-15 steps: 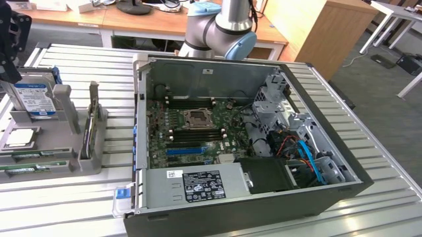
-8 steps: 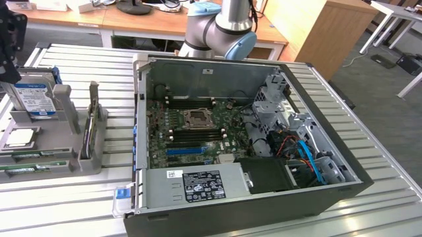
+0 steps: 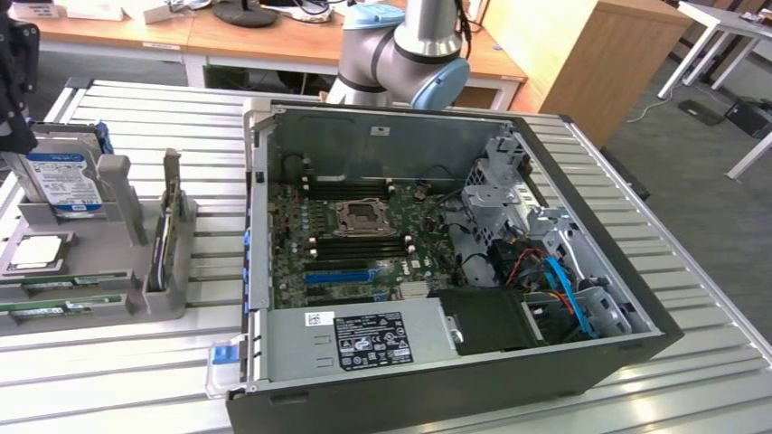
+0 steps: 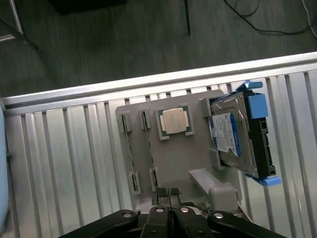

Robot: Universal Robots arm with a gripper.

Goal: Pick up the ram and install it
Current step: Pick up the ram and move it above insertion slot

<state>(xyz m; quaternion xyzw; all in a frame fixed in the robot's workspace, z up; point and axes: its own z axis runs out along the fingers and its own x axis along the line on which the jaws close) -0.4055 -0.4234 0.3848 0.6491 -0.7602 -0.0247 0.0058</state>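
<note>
Two ram sticks stand on edge in the slots of a grey holder tray; from above they look like thin lines, ram and its neighbour. In the exterior view the green ram lies at the tray's near end, on the exterior view's left. My gripper hangs above the tray, shut, with its fingertips pressed together and nothing between them. Its dark body shows at the exterior view's left edge, above the hard drive. The open computer case holds the motherboard with its dark memory slots beside the processor socket.
The tray also carries a silver processor and a blue-labelled hard drive in a blue bracket. A power supply and drive cage crowd the case. The ribbed metal table ends at floor beyond the tray.
</note>
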